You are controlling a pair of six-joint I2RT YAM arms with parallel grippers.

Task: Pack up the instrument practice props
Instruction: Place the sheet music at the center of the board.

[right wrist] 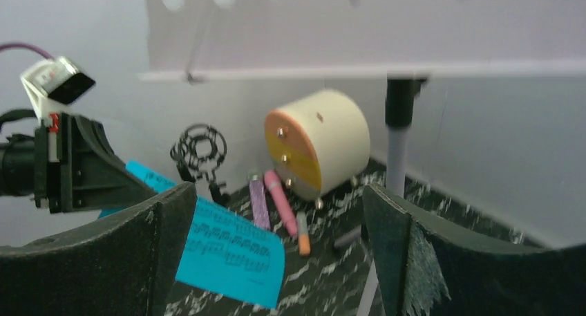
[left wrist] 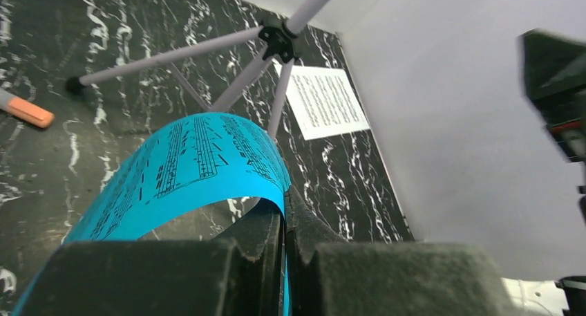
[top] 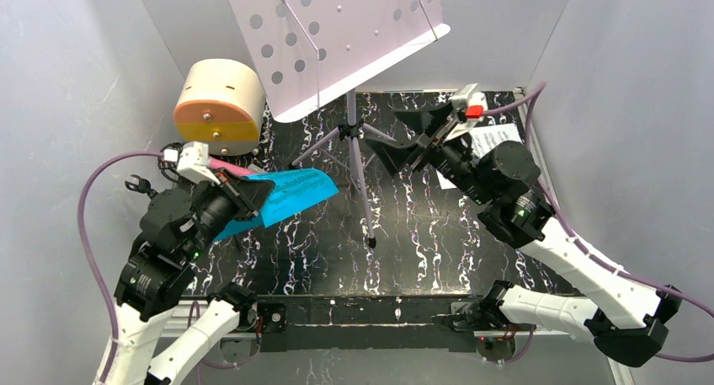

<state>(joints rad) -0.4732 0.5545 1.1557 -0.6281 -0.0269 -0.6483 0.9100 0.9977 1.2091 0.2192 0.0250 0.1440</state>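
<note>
High rear overhead view; two low, close, opposed wrist views; blue sheet music (top: 296, 191) in all.

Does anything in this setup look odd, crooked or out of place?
Yes: the blue sheet music is bowed into an arch rather than flat, because the left gripper pinches one edge and holds it up. The white sheet lies flat near the right wall, and the lilac music stand stands upright. Nothing looks spilled.

Music stand legs (top: 360, 183) mid-table, cream drum (top: 221, 98) back left; open tabletop (top: 421, 259) along near edge.
</note>
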